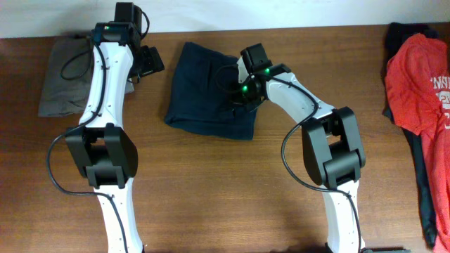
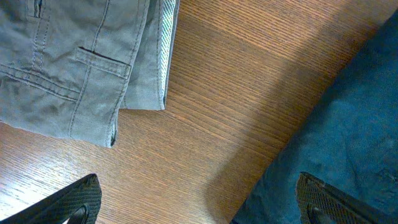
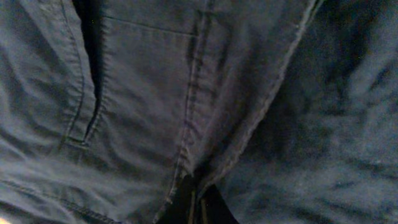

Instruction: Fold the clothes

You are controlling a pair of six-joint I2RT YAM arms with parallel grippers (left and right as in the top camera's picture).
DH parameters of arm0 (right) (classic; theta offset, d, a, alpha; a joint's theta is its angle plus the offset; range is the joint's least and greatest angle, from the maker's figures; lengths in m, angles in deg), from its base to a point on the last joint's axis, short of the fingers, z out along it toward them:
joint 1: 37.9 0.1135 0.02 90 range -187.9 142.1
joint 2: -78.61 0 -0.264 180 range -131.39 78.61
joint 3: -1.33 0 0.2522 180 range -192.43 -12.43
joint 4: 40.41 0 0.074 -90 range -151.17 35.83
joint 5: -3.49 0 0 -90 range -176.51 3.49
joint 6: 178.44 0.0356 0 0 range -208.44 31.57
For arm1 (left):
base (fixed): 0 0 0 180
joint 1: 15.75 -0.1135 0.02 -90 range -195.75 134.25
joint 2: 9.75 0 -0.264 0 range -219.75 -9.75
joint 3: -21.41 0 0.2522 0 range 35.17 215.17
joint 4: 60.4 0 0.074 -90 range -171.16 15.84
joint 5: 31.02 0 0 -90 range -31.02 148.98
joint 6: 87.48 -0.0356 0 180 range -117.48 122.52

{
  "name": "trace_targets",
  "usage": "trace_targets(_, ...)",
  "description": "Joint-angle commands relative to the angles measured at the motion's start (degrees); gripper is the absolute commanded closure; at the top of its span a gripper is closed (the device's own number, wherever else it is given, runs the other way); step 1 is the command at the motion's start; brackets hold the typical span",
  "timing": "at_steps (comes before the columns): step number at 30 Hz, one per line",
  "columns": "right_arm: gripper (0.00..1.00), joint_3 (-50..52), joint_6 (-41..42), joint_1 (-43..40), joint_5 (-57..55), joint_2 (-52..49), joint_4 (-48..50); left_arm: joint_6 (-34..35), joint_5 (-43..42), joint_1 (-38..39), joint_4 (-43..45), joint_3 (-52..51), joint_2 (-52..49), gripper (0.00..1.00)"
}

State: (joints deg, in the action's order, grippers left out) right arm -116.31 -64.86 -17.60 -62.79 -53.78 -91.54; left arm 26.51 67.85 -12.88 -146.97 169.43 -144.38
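Note:
The navy blue garment (image 1: 204,91) lies folded in a rough square at the middle of the table. My right gripper (image 1: 238,100) is down on its right edge. In the right wrist view navy cloth (image 3: 155,93) fills the frame, and the right gripper (image 3: 199,208) is shut on a seamed fold of it. My left gripper (image 1: 150,65) hovers open between the navy garment (image 2: 336,137) and the folded grey-khaki garment (image 1: 63,74). In the left wrist view its fingertips (image 2: 74,199) stand wide apart, the left one over bare wood and the right one over the navy garment, with nothing between them, below the grey-khaki garment (image 2: 74,62).
The red white-lettered T-shirt (image 1: 422,84) lies at the table's far right on top of a dark garment (image 1: 423,183). Both arms' bases stand at the front edge. The wooden table (image 1: 211,183) shows between the arms.

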Motion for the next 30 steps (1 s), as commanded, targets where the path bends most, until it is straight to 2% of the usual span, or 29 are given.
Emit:
trace_targets(1,0.96,-6.0,-0.6,0.3,-2.4,1.5,-3.8,-0.5,0.6,-0.2,0.4,0.8,-0.4,0.01)
trace_targets(11,0.96,-18.7,-3.7,1.0,-4.9,1.6,-18.0,-0.5,0.6,-0.2,1.2,0.8,-0.4,0.01)
trace_targets(14,0.96,-21.0,-3.6,1.9,-8.4,1.6,-21.0,-0.5,0.6,-0.2,1.2,0.8,-0.4,0.01)
trace_targets(20,0.96,-29.3,-1.7,5.7,-22.6,1.6,-31.4,-0.5,0.6,-0.2,1.2,0.8,-0.4,0.01)
trace_targets(30,0.96,-36.0,-0.4,5.9,-31.3,1.6,-42.2,-0.5,0.6,-0.2,1.2,0.8,-0.4,0.01)
